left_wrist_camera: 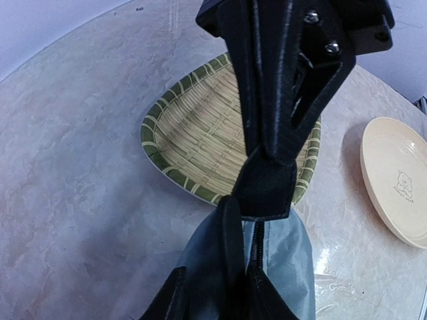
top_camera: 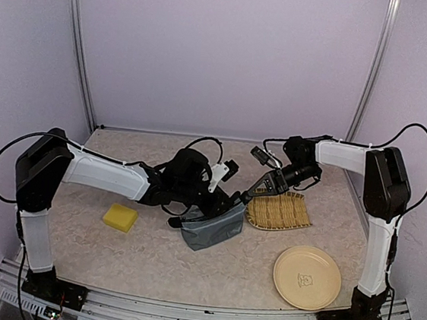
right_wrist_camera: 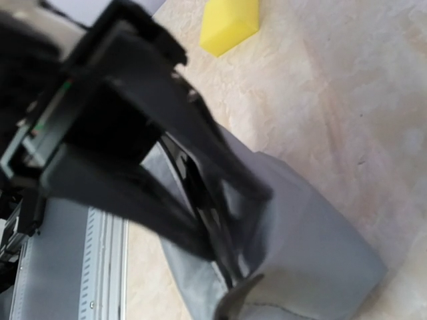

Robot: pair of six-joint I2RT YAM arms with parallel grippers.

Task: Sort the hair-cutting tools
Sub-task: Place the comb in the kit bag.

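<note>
Grey zip pouch (top_camera: 207, 232) near the middle of the table (top_camera: 149, 264), held at its top edge by the right gripper. The left gripper (top_camera: 224, 205) is partly open around a black tool at the pouch's mouth. The right gripper (top_camera: 249, 197) has its fingers pressed together on the black end of the rim. The pouch lies between a yellow sponge (top_camera: 120, 217) and a woven tray (top_camera: 281, 211), with a cream plate (top_camera: 306, 277) nearer the right base. Any other hair-cutting tools are out of sight in all 3 views.

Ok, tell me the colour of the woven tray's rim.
The tray rim is dark green with pale stripes, clearest in left wrist view.
</note>
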